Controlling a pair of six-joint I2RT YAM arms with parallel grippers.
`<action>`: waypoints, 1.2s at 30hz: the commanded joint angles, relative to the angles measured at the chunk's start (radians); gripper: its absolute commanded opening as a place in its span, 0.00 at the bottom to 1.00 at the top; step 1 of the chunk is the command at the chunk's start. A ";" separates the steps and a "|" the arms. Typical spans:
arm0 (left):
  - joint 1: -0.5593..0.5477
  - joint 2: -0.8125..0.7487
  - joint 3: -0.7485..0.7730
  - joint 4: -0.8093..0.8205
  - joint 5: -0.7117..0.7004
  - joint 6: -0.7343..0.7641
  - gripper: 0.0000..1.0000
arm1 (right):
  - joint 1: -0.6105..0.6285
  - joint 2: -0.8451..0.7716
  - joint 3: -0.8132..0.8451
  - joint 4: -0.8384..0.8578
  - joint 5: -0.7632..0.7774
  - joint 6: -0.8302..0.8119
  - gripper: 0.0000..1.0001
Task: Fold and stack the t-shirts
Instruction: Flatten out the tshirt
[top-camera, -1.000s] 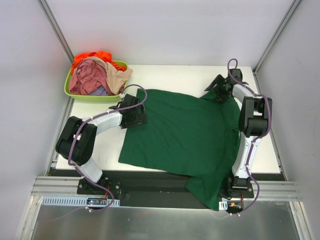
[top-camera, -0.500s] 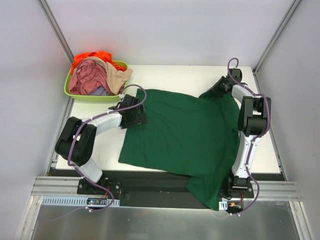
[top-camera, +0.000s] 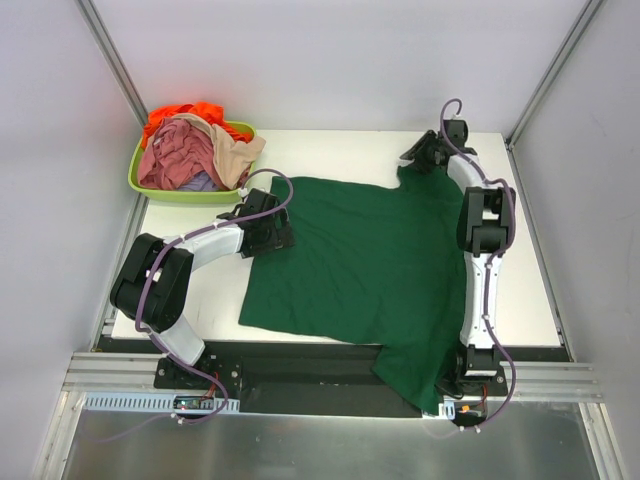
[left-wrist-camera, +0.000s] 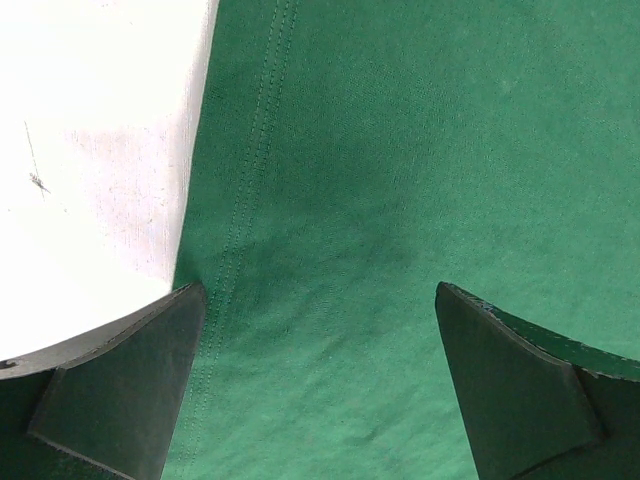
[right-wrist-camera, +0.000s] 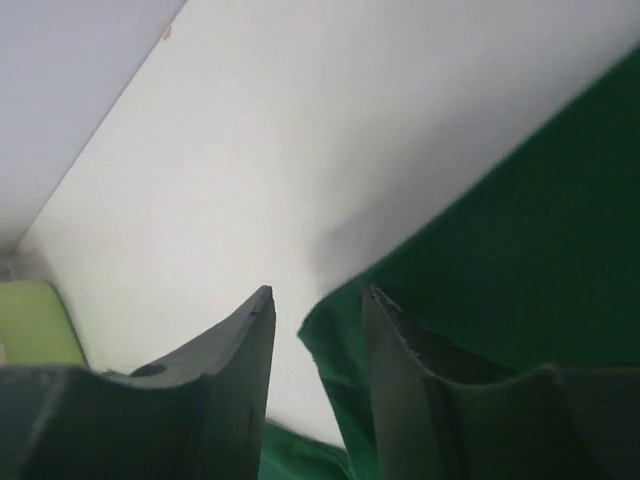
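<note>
White table (top-camera: 330, 148) | dark green t-shirt (top-camera: 360, 265) spread flat mid-table, one end hanging off at 5 o'clock | lime tub (top-camera: 150, 188) at 10 o'clock, heaped with other t-shirts (top-camera: 185, 150) | left gripper (left-wrist-camera: 320, 300) spread wide over shirt's 9 o'clock edge | right gripper (right-wrist-camera: 318, 305) part-open at its 1 o'clock corner

Bare table (top-camera: 330, 150) strip along far edge, between tub (top-camera: 180, 197) and right gripper (top-camera: 418, 160), passable; green shirt (top-camera: 370, 260) blankets the centre.
</note>
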 joint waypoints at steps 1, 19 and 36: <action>-0.006 0.013 0.002 -0.051 -0.025 0.008 0.99 | 0.037 0.046 0.149 -0.079 0.025 -0.040 0.55; -0.040 -0.231 0.030 -0.134 -0.097 0.022 0.99 | 0.032 -0.661 -0.449 -0.463 0.264 -0.413 0.96; -0.069 0.131 0.249 -0.129 0.014 0.066 0.99 | -0.077 -0.635 -0.750 -0.486 0.332 -0.450 0.96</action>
